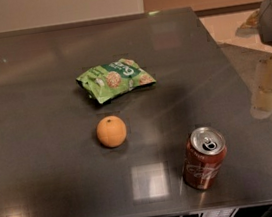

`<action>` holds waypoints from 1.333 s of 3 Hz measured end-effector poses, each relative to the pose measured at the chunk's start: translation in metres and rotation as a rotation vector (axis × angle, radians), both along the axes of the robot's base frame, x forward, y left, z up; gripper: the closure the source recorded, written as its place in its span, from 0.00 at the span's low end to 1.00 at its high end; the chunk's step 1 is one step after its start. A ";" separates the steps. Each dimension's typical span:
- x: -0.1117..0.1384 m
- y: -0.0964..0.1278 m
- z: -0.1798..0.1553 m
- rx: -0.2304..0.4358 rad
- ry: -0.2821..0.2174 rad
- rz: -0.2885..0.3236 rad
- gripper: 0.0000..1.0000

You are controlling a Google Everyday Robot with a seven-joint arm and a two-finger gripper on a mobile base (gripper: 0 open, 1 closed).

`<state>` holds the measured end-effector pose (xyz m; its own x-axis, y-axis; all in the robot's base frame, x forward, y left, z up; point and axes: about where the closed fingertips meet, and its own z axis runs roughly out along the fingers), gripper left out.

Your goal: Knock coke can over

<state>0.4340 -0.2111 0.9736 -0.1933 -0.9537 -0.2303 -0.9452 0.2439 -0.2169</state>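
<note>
The red coke can (203, 158) stands upright near the front right of the dark table (33, 94), its silver top with pull tab showing. My gripper (269, 89) hangs at the right edge of the view, beyond the table's right edge, above and to the right of the can and apart from it. Only its pale fingers (265, 97) and part of the grey arm above them show.
An orange (111, 131) lies left of the can near the table's middle. A green snack bag (115, 79) lies behind the orange. The table's front edge runs just below the can, and its right edge slants beside the gripper.
</note>
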 end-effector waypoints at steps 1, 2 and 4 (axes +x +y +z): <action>-0.014 0.012 -0.010 0.071 0.014 0.072 0.00; -0.033 0.026 -0.028 0.171 0.035 0.150 0.00; -0.063 0.051 -0.064 0.349 0.076 0.255 0.00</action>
